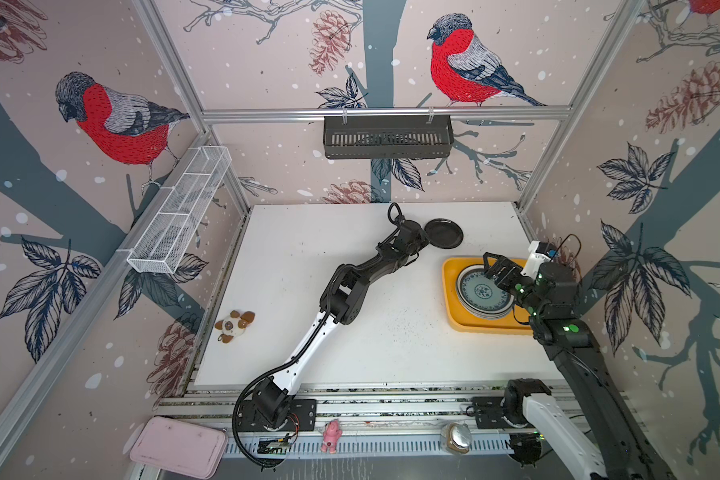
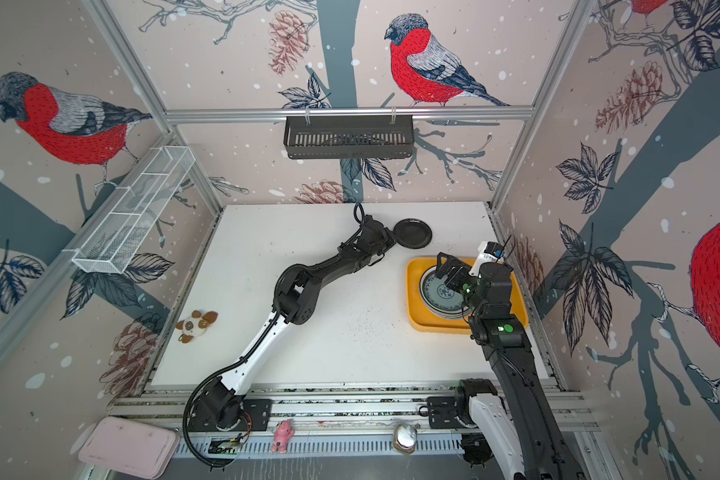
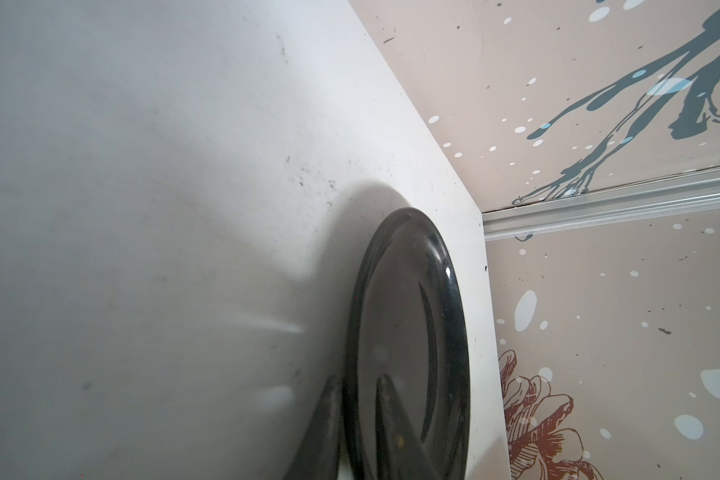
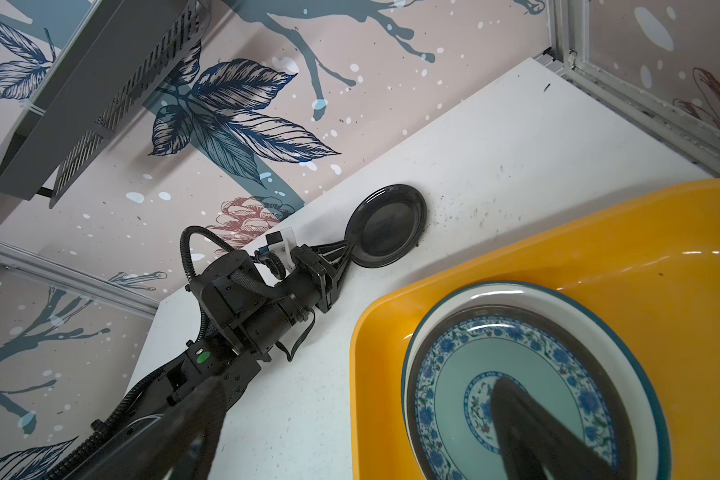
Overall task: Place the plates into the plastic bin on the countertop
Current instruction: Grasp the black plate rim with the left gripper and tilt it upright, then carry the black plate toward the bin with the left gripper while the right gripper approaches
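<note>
A black plate [image 1: 445, 233] [image 2: 414, 233] lies on the white countertop [image 1: 308, 249] near the back wall. My left gripper [image 1: 425, 240] [image 3: 358, 380] is shut on the plate's near rim, one finger under the edge and one inside the plate [image 3: 408, 332]. The right wrist view shows the same grip on the plate [image 4: 387, 224]. To the right, the yellow plastic bin [image 1: 452, 307] [image 4: 375, 374] holds a stack of plates [image 1: 481, 293] [image 4: 516, 353] topped by a teal one with a blue floral rim. My right gripper [image 1: 493, 266] [image 4: 362, 384] hangs open above that stack, holding nothing.
A stuffed toy [image 1: 235, 326] lies at the countertop's left edge. A black slotted basket [image 1: 387, 137] hangs on the back wall and a white wire basket [image 1: 181, 208] on the left wall. A pink tray [image 1: 179, 446] and a pink figurine [image 1: 331, 434] sit in front of the rails.
</note>
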`<state>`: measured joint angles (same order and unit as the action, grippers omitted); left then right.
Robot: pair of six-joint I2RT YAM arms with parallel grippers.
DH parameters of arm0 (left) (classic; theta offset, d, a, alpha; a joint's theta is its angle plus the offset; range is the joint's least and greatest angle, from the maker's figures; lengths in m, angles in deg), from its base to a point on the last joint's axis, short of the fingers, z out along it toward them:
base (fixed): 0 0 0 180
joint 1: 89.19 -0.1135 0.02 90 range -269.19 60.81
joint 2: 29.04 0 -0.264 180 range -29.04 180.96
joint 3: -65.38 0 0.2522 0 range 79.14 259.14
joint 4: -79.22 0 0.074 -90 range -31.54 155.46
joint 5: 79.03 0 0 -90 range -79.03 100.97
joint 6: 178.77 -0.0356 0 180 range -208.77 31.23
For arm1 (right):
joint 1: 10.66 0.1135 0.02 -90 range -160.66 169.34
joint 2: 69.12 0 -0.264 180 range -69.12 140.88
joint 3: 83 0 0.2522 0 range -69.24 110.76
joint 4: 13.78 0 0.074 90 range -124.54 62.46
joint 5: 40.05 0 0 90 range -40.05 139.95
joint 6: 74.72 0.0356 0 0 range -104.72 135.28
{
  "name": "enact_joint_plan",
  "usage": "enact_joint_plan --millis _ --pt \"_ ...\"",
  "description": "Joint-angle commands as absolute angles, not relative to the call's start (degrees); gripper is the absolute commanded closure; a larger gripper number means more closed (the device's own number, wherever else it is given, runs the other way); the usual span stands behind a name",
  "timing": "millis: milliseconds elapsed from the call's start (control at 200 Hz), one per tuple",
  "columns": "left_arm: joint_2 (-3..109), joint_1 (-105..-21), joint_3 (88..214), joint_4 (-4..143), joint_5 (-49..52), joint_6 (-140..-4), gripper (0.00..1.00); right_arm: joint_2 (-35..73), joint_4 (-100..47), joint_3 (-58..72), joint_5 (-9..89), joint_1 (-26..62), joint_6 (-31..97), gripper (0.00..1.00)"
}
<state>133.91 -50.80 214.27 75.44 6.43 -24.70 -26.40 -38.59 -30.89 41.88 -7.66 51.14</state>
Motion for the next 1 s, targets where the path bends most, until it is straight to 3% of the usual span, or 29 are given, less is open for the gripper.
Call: enact_joint_plan --millis 0,270,655,996 --pt "135.3 -50.7 213.9 67.8 6.0 -26.2 0.89 -26.5 -38.9 -30.7 43.4 -7.6 51.1 0.00" --pt "133.5 -50.7 212.5 68.7 5.8 -27.5 1.00 -26.5 -39.0 -30.7 43.9 -7.5 51.1 0.01" --pt "114.7 -54.8 186.3 88.2 3.4 -25.1 1.00 -24.9 -37.2 -32.4 43.1 -7.6 50.3 0.00" --pt "98.8 -58.2 171.7 88.7 -4.2 -30.0 1.00 -22.2 -33.6 -31.5 39.6 -6.7 48.9 0.00"
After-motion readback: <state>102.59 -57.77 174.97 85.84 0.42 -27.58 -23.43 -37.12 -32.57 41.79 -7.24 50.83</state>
